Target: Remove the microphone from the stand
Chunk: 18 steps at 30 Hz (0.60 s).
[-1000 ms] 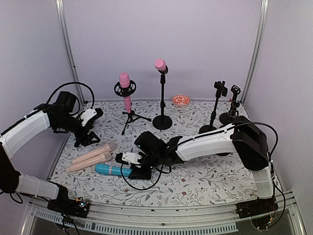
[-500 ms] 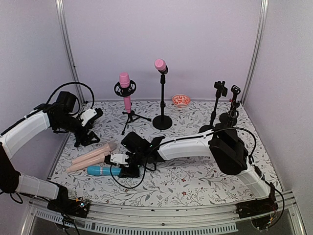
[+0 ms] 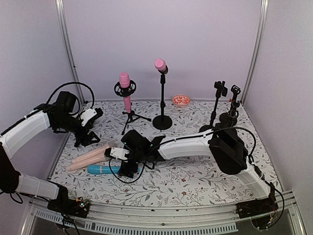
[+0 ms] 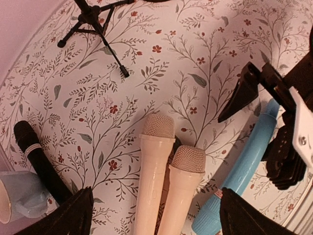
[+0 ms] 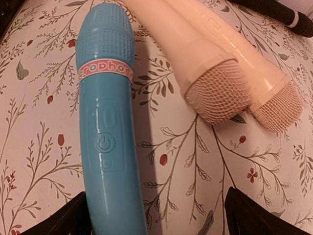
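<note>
Blue microphone [image 5: 105,112] lies on the table [image 5: 195,161] under the right tool [image 5: 156,215], released and wide; left tool [image 4: 156,215] gapes empty too.

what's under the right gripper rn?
Blue microphone, flat on the table, between the fingers of the open right gripper. In the top view the gripper covers its tail end.

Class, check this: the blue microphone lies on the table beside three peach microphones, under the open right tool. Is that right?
No. The right wrist view shows two peach microphones, not three; the blue microphone lies on the table beside them, under the open right tool.
</note>
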Available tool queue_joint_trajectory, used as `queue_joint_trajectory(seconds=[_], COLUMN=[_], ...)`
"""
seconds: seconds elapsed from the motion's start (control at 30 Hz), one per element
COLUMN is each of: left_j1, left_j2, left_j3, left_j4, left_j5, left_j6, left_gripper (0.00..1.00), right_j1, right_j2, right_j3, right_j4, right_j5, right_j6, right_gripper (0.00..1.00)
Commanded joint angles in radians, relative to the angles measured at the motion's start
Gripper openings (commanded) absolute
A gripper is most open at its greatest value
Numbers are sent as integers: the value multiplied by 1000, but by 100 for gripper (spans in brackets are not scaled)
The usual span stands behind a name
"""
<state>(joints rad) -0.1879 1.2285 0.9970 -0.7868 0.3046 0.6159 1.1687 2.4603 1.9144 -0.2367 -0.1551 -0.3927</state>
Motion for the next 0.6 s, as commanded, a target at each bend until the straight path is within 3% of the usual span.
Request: queue_joint_trajectory(seconds=[0.0, 0.3, 0.57], left_j1=[-6, -7, -7], left_j2=[-13, -23, -32], left_j3=[15, 12, 13], left_j4=[8, 12, 12], left_j5=[10, 16, 16], left_j6=[-7, -11, -12], left_gripper=[91, 91, 91], right_j1=[-59, -239, -326], right_j2=[-199, -530, -508], right_j3=[-82, -254, -132], right_j4=[126, 279, 337], right_j5=[69, 93, 345], right_j6=[98, 242, 180], right_gripper=[98, 99, 99])
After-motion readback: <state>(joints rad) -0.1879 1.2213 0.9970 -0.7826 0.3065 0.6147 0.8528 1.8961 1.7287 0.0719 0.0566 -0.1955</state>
